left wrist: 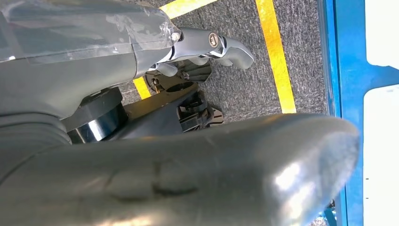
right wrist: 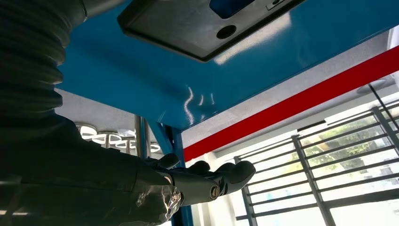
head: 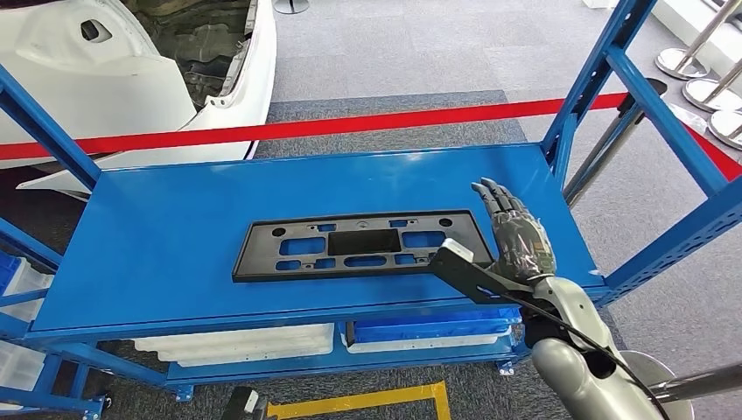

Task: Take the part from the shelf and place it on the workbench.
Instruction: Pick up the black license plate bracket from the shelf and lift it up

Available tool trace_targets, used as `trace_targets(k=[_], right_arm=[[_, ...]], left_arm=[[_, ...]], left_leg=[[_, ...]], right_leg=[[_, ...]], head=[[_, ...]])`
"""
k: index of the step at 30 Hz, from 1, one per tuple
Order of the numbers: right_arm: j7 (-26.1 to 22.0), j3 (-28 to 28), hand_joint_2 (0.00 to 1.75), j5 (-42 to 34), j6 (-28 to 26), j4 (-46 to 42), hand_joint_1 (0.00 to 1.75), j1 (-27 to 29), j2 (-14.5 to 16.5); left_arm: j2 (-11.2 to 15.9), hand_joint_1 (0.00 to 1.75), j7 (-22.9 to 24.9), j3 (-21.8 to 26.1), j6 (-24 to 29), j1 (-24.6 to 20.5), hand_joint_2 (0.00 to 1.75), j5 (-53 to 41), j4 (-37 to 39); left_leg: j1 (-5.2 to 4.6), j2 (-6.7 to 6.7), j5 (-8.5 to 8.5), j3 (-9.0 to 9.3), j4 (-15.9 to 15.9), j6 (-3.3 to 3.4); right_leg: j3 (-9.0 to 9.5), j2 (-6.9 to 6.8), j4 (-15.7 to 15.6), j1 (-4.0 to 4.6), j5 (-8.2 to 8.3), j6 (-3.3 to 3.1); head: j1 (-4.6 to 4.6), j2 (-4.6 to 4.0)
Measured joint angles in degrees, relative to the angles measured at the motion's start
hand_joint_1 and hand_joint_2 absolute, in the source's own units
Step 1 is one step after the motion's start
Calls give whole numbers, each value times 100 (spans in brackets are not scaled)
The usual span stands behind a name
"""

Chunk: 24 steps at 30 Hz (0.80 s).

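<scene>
Black slotted panel [head: 359,246] lies flat at centre frame on the blue shelf [head: 175,236], untouched. Right hand [head: 516,232] hovers just beside its right end — fingers extended and apart, holding nothing. Left hand [left wrist: 211,44] hangs over the floor; whether it is open, cannot tell. Judgement: slide fingers under the panel's right edge, lift level — long part, likely to tip.
</scene>
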Motion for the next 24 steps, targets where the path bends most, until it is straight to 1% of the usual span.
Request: trace_targets(k=[13,18,24], right_arm=[[-380,445,175,-289,-30,63,0,-2,150],[-438,534,175,-415,-43,146,0,-13,238],[-468,565,175,-630,-166,444,0,-50,295]], left_arm=[[0,0,23,-20,4,-12,0,-39,0],[-6,0,24,-42,-3,-11,0,-42,0],[-15,0,26,-81,-3,-11,0,-42,0]], left_leg=[[0,0,0,-1,0,0],[0,0,0,-1,0,0],[0,0,0,-1,0,0]], right_leg=[[0,0,0,1,0,0],[0,0,0,1,0,0],[1,0,0,0,0,0]], head=[[-3,-1],[-3,0],[0,0]])
